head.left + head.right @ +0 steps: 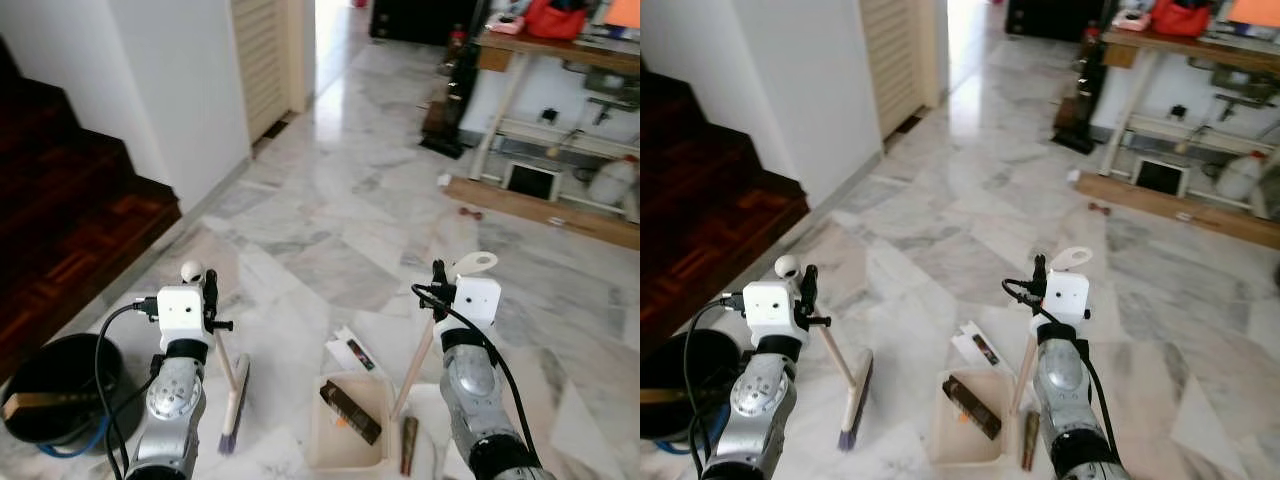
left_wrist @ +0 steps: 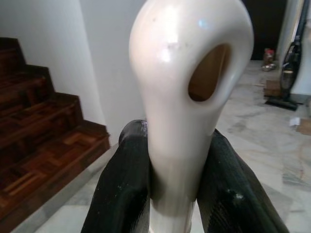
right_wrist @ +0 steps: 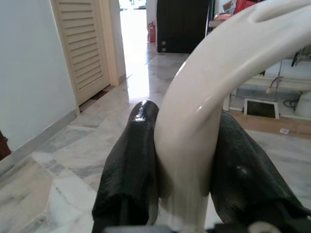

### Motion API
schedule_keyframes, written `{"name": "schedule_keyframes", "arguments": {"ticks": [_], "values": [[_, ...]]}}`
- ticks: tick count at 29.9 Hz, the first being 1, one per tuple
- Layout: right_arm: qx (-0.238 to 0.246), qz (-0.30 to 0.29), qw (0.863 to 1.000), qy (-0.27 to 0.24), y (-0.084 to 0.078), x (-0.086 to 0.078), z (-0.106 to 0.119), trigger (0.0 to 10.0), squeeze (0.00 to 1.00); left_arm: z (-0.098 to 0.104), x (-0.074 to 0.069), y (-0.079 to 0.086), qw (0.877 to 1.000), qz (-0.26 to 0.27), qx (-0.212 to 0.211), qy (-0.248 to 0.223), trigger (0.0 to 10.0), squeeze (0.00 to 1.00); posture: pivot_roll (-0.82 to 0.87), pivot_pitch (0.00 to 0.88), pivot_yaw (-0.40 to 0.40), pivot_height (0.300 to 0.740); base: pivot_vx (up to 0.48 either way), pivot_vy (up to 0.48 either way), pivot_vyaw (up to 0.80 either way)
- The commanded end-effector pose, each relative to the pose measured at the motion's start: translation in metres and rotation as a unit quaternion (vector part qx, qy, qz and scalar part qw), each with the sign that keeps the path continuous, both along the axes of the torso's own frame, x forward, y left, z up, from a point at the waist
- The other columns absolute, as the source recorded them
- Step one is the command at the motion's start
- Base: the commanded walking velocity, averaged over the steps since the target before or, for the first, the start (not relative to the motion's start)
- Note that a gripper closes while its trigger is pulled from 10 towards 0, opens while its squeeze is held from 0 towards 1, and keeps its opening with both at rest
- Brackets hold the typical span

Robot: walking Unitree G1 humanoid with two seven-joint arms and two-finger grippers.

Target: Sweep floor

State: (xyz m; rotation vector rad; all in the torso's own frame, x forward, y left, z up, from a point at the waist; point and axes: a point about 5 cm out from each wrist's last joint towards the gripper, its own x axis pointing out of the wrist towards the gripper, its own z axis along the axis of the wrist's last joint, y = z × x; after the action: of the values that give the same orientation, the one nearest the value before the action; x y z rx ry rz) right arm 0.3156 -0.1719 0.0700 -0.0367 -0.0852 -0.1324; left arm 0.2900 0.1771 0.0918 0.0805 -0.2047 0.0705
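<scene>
The glossy, stiff, light broom handle [image 2: 187,97] sits clamped in my left gripper [image 2: 180,189], my right gripper [image 3: 187,189] clamping the dustpan handle [image 3: 218,82] likewise near its top.

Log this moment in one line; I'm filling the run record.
left gripper: shut on broom | right gripper: shut on dustpan | wrapper: in dustpan

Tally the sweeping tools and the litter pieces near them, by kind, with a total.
Brooms: 1, the broom held by the left hand.
Dustpans: 1, the dustpan held by the right hand.
Litter pieces: 3, a brown wrapper in the dustpan, a white card on the floor behind it, a brown stick beside it.
Total: 5.
</scene>
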Motion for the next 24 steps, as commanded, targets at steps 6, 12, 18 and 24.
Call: {"name": "schedule_keyframes", "arguments": {"ticks": [6,12,18,24], "values": [[-0.004,0.004,1.0,-0.026,0.0003,0.0078,0.0153,10.0,0.0,0.0077,0.0019,-0.0035,1.0,-0.007,0.005,-0.014,10.0,0.0,0.06,0.0,-0.022,0.74,0.0,0.0,0.8],[-0.004,0.006,1.0,-0.026,0.0006,0.0084,0.016,10.0,0.0,0.0067,0.0007,-0.0047,1.0,-0.008,0.003,-0.012,10.0,0.0,0.06,0.0,-0.025,0.74,0.0,0.0,0.8],[-0.003,0.008,1.0,-0.024,0.0016,0.0087,0.0157,10.0,0.0,0.0065,0.0004,-0.005,1.0,-0.009,0.002,-0.01,10.0,0.0,0.06,0.0,-0.025,0.74,0.0,0.0,0.8],[-0.002,0.011,1.0,-0.02,0.0026,0.0088,0.0149,10.0,0.0,0.0055,0.0,-0.0062,1.0,-0.01,0.0,-0.008,10.0,0.0,0.06,0.0,-0.025,0.74,0.0,0.0,0.8]]}}
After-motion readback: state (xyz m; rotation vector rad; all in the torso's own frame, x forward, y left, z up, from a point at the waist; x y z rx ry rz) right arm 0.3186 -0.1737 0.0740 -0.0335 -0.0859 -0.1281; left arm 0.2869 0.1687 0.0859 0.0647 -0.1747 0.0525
